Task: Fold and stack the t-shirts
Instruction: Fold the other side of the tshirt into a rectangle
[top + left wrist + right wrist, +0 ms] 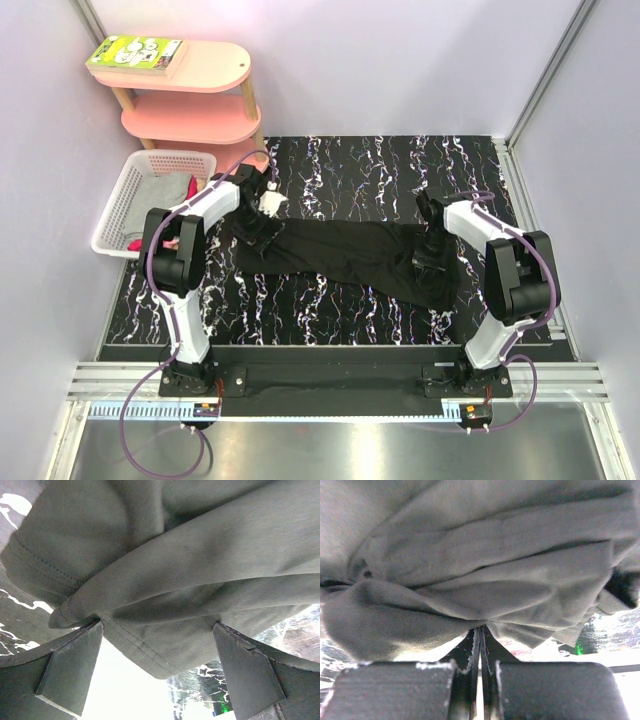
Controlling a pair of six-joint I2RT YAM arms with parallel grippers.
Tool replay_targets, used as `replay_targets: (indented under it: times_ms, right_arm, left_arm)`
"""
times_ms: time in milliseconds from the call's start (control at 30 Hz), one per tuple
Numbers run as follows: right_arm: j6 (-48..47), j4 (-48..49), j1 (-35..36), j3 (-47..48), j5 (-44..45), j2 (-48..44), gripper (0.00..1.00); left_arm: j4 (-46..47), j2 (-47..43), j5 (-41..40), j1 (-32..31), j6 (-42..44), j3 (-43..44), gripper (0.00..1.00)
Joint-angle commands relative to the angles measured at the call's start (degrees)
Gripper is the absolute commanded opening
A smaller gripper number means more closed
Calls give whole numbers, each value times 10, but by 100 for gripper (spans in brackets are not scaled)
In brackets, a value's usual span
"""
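Observation:
A large black t-shirt (pixel 340 255) lies bunched in a long band across the middle of the marbled black table (pixel 330 170); its print is hidden. My left gripper (pixel 252 228) is at the shirt's left end. In the left wrist view the left gripper (pixel 157 625) is open, its fingers (pixel 75 665) spread wide, with a stitched hem of the shirt (pixel 175 555) hanging between them. My right gripper (pixel 432 262) is at the shirt's right end. In the right wrist view the right gripper (pixel 481 627) is shut on a fold of the shirt (pixel 470 555).
A white lattice basket (pixel 118 215) stands on the table's left side, holding a grey shirt (pixel 160 190) and a red one (pixel 190 187). A pink three-tier shelf (pixel 190 75) with a green book (pixel 135 52) stands behind it. Walls close in on both sides.

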Motion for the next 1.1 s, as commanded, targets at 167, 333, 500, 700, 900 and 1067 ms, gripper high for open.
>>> replay_targets:
  times_ms: [167,333,500,700,900,1067]
  right_arm:
    - [-20,-2,-38,58,15,9,0]
    - [-28,-4,-62,112,10,38,0]
    - [-35,-10,-91,186,9,79,0]
    - [-17,-46,-96,213,-36,68,48]
    - [26,-56,-96,89,-102,-86,51]
    - [55,-49,-96,-21,-132,-160,50]
  left_arm:
    - [21,-4,-4,15,13,-26,97]
    - [23,-3,-5,21,15,-35,95]
    - [23,-3,-10,22,21,-39,95]
    - [18,-14,-11,25,21,-34,95]
    - [-1,-30,12,25,17,0,95]
    - [-10,-16,15,24,17,22,95]
